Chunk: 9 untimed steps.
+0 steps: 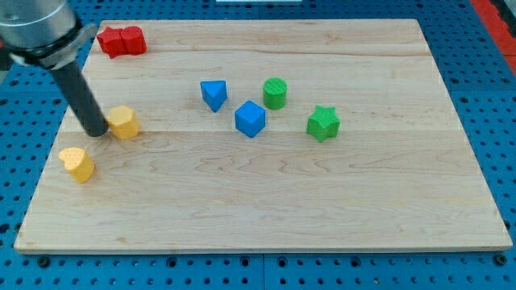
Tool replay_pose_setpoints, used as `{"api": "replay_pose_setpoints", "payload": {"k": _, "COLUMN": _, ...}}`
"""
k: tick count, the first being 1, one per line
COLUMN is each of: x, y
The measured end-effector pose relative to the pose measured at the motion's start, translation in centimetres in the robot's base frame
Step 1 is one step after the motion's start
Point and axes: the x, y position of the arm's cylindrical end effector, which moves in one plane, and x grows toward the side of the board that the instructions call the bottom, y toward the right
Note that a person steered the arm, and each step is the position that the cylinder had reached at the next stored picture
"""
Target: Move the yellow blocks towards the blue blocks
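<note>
A yellow hexagonal block [124, 122] lies at the view's left. A yellow heart-shaped block [77, 163] lies below and left of it. A blue triangular block [214, 94] and a blue cube [250, 118] sit near the board's middle. My tip [96, 132] stands just left of the yellow hexagonal block, touching or nearly touching its left side. The rod rises from there to the view's top left.
Two red blocks [121, 40] lie together at the top left corner. A green cylinder [275, 93] and a green star [322, 122] lie right of the blue blocks. The wooden board [339, 209] rests on a blue perforated base.
</note>
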Motion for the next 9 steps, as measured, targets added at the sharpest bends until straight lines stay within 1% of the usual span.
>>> {"api": "replay_pose_setpoints", "payload": {"k": 1, "x": -0.1, "y": 4.0}}
{"api": "replay_pose_setpoints", "payload": {"k": 2, "x": -0.1, "y": 3.4}}
{"api": "replay_pose_setpoints", "payload": {"k": 3, "x": -1.0, "y": -1.6}}
{"api": "replay_pose_setpoints", "payload": {"k": 4, "x": -3.2, "y": 2.0}}
{"api": "replay_pose_setpoints", "payload": {"k": 5, "x": -2.6, "y": 6.6}}
{"api": "replay_pose_setpoints", "payload": {"k": 6, "x": -2.3, "y": 9.5}}
{"api": "replay_pose_setpoints", "payload": {"k": 8, "x": 0.9, "y": -6.9}}
{"api": "replay_pose_setpoints", "payload": {"k": 9, "x": 1.2, "y": -8.6}}
